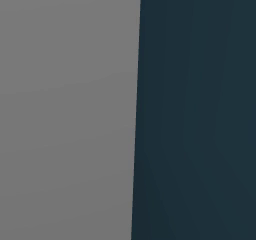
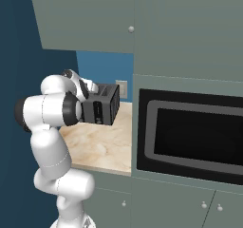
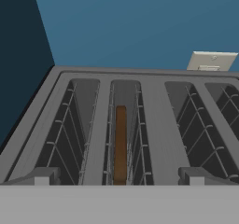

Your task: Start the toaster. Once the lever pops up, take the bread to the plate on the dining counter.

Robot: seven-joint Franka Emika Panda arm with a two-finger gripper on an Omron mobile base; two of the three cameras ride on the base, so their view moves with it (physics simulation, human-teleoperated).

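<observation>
Walls take up the left base view: a flat grey panel [image 1: 65, 109] on the left half of the frame and a dark blue-green surface [image 1: 195, 109] on the right half, so nothing of the job can be judged from there.

In the right base view the arm [image 2: 50, 110] rises from the lower left and folds across toward the toaster [image 2: 102, 103], a dark box at centre left, standing on the beige marble table [image 2: 102, 146] under the grey-green wall cabinets [image 2: 85, 18]. A built-in oven [image 2: 190, 134] with a dark window fills the right side. The arm's own joints hide the end effector here, so I cannot tell whether its fingers stand apart or together.

In the hand view the toaster's top is seen from close above, four wire-lined slots running up the frame. The bread [image 3: 120, 143] stands on edge in the second slot from the left, at lower centre, its brown top edge below the slot mouth. A wall outlet [image 3: 210, 61] sits at upper right.

The lever isn't visible from this angle, which is the risk as I see it: a push aimed blind could land on the casing and shove the toaster along the table. Later, fingers reaching into that narrow slot could snag the wires or crush the thin slice.
</observation>
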